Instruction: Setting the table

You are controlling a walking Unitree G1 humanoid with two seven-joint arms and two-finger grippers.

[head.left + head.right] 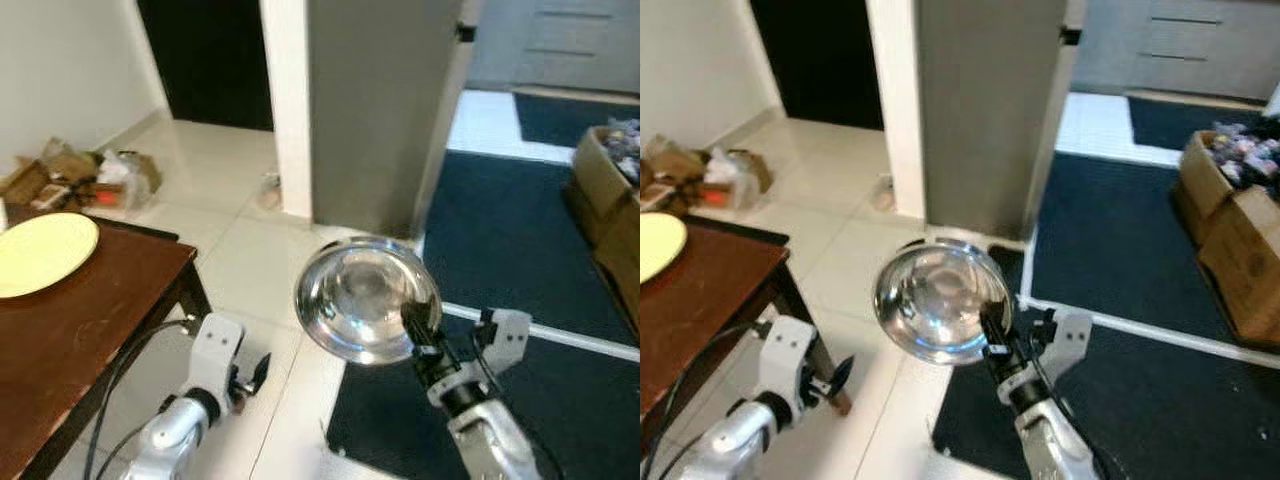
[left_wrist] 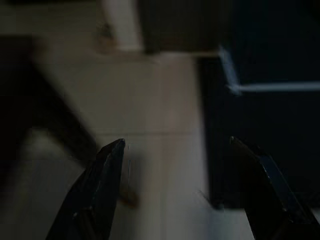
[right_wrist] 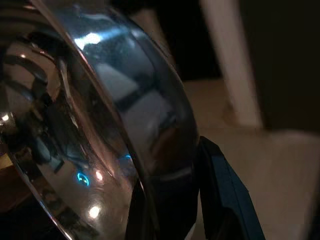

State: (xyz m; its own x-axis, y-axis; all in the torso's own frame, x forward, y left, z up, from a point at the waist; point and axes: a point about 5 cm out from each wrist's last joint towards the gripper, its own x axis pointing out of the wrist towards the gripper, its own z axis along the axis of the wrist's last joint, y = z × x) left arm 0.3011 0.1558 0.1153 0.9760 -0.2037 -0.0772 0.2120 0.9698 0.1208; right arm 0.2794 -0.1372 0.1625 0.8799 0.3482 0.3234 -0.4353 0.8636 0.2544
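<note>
A shiny steel bowl hangs in the air over the floor, tipped so its hollow faces me. My right gripper is shut on the bowl's near right rim, one finger outside the wall. A yellow plate lies on the brown wooden table at the left. My left gripper is held low beside the table's corner, open, with nothing between its fingers.
A grey pillar and white door frame stand ahead, with a dark doorway behind. Dark blue mats cover the floor on the right. Cardboard boxes sit at the right edge, and bags and clutter lie by the left wall.
</note>
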